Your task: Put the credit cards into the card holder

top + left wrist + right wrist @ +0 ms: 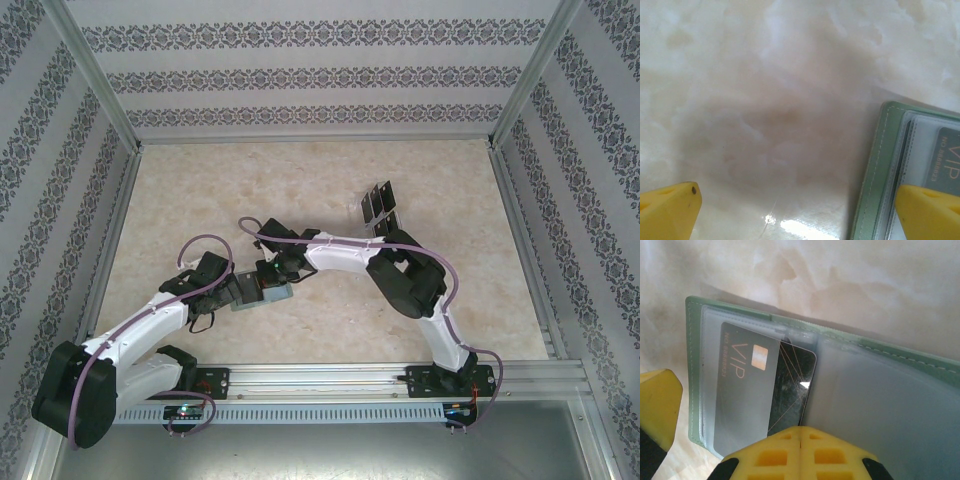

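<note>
Card holder (694, 370): one, lying open and flat on the table (765, 100), left of centre on the near half, where the two arms meet. Soft sage-green cover, matte, with a pale line of stitching along the edge and rounded corners. Inside are clear, slightly frosted plastic sleeves (880, 400).

Credit card (745, 390): one in the holder, a thin rectangle with rounded corners. It is partly slid under the left sleeve. The covered part reads grey, with "VIP" lettering and a small gold chip. The bare part is glossy black with fine pale lines.

More dark cards (378, 205) stand upright in a cluster right of centre, well apart from the holder. There are at least three.

Table: cream, marbled, glossy, with one bright glare spot.

Left gripper (800, 212): two yellow wedge fingers (670, 210), spread wide. One is over bare table, the other over the holder's stitched edge.

Right gripper (800, 455): two yellow ribbed fingers pressed together, with only a thin seam between them, at the card's lower edge. Whether they touch the card is hidden.
</note>
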